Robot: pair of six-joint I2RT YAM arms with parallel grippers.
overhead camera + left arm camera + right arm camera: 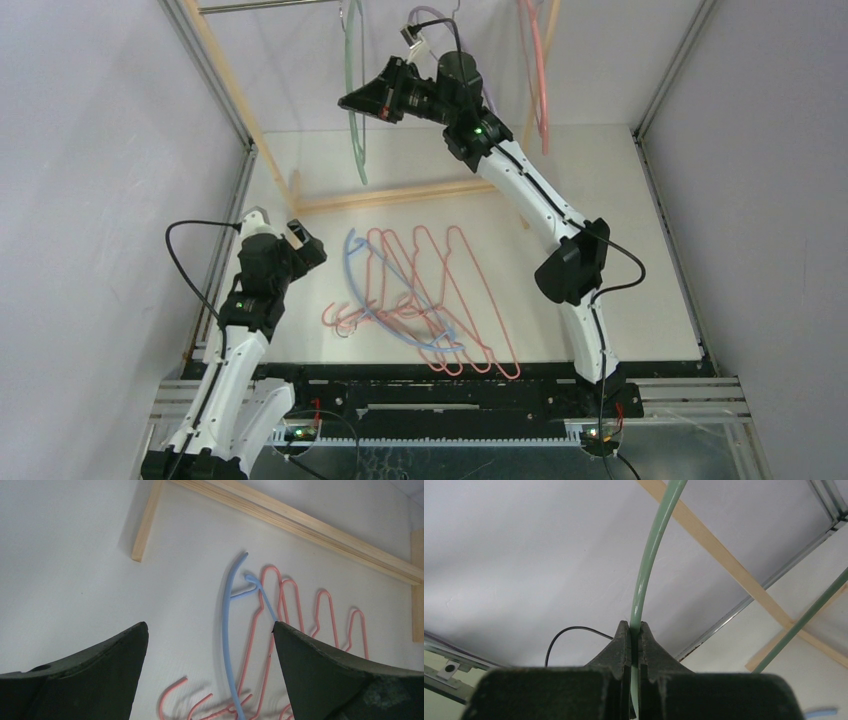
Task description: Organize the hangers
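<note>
Top: right pincer holding green hanger up by rack; other hangers lying piled on tabletop. Left wrist: left pincer gaping over them. Right wrist: jaws clamping its wire. Light, stiff, slick, likely swinging; grip away from hook.

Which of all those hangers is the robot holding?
The green hanger, clamped in the right gripper; the pink hangers lie loose on the table.

Overhead camera looks down on the table; left wrist shares its hangers close, right wrist tilts upward.
</note>
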